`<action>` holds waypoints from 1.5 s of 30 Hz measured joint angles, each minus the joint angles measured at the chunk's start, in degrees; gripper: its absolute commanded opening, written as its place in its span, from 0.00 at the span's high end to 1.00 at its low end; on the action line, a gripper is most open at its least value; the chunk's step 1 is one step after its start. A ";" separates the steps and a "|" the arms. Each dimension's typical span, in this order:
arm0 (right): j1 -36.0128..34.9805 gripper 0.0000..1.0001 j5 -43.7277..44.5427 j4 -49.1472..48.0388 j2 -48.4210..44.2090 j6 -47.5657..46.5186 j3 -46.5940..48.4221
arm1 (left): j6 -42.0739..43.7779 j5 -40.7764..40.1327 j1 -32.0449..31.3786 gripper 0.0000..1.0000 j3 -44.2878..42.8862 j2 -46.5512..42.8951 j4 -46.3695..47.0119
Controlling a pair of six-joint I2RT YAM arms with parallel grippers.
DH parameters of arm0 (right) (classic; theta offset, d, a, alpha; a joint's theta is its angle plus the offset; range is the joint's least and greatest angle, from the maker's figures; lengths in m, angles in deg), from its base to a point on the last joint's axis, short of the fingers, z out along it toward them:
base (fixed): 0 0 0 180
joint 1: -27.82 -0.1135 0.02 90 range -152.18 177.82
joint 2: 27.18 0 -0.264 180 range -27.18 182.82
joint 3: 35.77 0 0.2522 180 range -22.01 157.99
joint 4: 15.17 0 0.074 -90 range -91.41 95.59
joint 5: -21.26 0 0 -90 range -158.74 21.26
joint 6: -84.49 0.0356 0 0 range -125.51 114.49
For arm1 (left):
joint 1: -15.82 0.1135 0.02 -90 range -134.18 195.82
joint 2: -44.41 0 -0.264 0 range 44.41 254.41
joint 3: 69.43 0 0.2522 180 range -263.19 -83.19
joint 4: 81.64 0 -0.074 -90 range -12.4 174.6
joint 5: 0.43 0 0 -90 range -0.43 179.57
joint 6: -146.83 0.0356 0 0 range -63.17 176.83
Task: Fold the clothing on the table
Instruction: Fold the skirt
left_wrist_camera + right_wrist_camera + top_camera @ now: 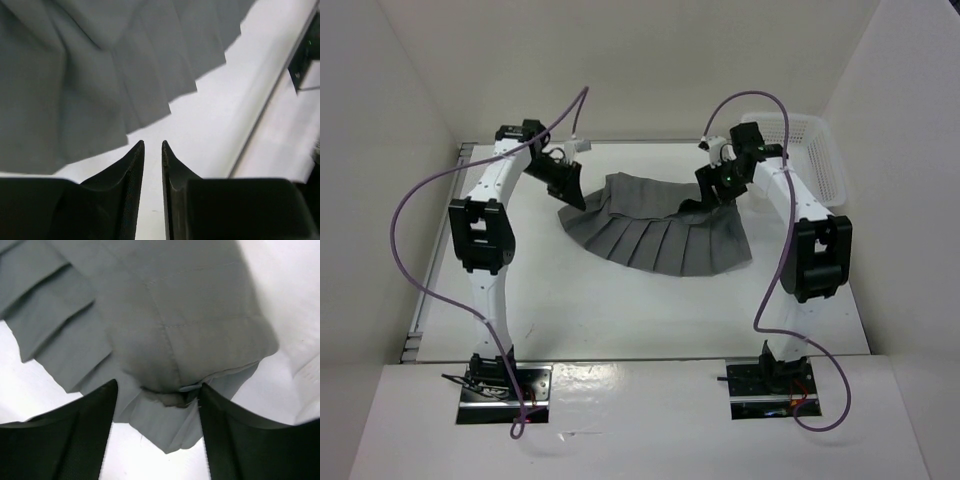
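clothing point(660, 235) fanned out far of centre on table point(620, 320), pleats running toward the near side. left gripper point(153, 145) barely parted, empty, just off the left hem. right gripper point(157, 385) spread wide around a bunched far-right corner, not clamping. looks soft, light and floppy, likely to sag; best pinched at stitched edge and hem corners.

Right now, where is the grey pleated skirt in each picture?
Top external: the grey pleated skirt lies spread near the middle of the picture.
Left wrist: the skirt fills the upper left, with its hem stepping down.
Right wrist: the skirt fills the top and middle.
Shared landmark: the white table showing beside the pleated hem.
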State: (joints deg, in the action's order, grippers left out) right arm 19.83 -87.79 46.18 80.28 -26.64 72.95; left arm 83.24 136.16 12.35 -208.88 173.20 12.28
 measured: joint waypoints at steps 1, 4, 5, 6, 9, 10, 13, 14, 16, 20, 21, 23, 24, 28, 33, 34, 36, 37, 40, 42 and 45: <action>-0.61 0.24 0.98 0.26 -0.24 -0.02 -0.72 | 0.52 0.09 -0.35 0.73 3.08 0.22 0.11; -1.49 0.23 2.64 0.74 -1.36 0.02 -2.40 | 0.57 0.22 -0.92 0.68 9.46 0.70 0.94; -1.81 0.23 2.93 0.98 -1.97 0.15 -2.73 | 0.35 0.26 -0.96 0.66 10.51 0.85 1.31; -1.97 0.23 3.06 1.29 -2.49 0.26 -2.80 | 0.15 0.46 -1.01 0.66 11.17 1.16 2.08; -2.27 0.23 2.84 1.29 -4.72 0.94 -2.80 | -1.49 2.82 -1.36 0.66 10.97 2.47 4.79; -2.38 0.23 2.73 1.25 -5.27 1.16 -2.84 | -2.21 3.63 -1.51 0.66 10.45 3.06 5.46; -2.43 0.23 2.51 0.61 -7.72 1.95 -4.94 | -5.66 6.19 -2.34 0.65 8.87 5.62 9.81; -2.43 0.23 2.58 0.39 -8.68 2.08 -6.19 | -7.41 6.73 -2.71 0.64 8.81 6.40 11.63; -2.45 0.23 2.71 0.46 -10.03 2.45 -8.33 | -11.21 7.43 -3.72 0.60 8.70 7.87 15.52; -2.51 0.23 3.15 0.20 -10.75 3.02 -11.54 | -18.60 7.19 -6.56 0.39 8.50 9.31 22.75; -2.51 0.23 3.34 0.17 -10.78 3.10 -11.98 | -19.91 6.93 -7.19 0.21 8.09 9.53 24.24; -2.51 0.23 3.78 0.20 -10.80 3.28 -12.48 | -23.06 6.05 -8.59 0.00 7.23 9.70 27.32; -2.51 0.23 3.89 0.17 -10.93 3.30 -12.55 | -23.96 5.51 -8.96 0.00 6.56 9.81 27.98; -2.54 0.23 4.24 0.04 -12.07 3.30 -12.90 | -27.21 1.66 -9.22 0.00 3.69 9.88 30.73; -2.54 0.23 4.98 0.02 -12.85 3.30 -12.92 | -28.59 -5.22 -8.35 0.00 2.54 9.75 32.11; -2.54 0.23 5.07 0.02 -12.85 3.30 -12.92 | -28.68 -6.40 -8.11 0.00 2.60 9.55 31.98; -2.54 0.23 5.16 0.02 -12.85 3.30 -13.00 | -28.83 -9.33 -7.65 0.00 3.50 8.74 31.56; -2.54 0.23 5.14 0.04 -12.85 3.30 -13.00 | -28.76 -11.04 -7.48 0.00 4.20 8.07 31.36; -2.54 0.23 5.09 0.02 -12.85 3.32 -13.00 | -28.57 -15.45 -7.06 0.00 5.42 6.12 30.29; -2.54 0.24 5.09 0.02 -12.85 3.30 -13.00 | -28.59 -18.23 -6.84 0.02 5.97 4.81 30.36; -2.54 0.24 5.11 0.02 -12.85 3.30 -13.00 | -28.59 -17.81 -6.97 0.05 5.97 4.92 30.16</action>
State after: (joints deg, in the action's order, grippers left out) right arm 17.30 -82.67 46.21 67.43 -23.34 59.94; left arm 54.65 118.35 5.38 -202.92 178.12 42.45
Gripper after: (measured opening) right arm 0.760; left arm 0.960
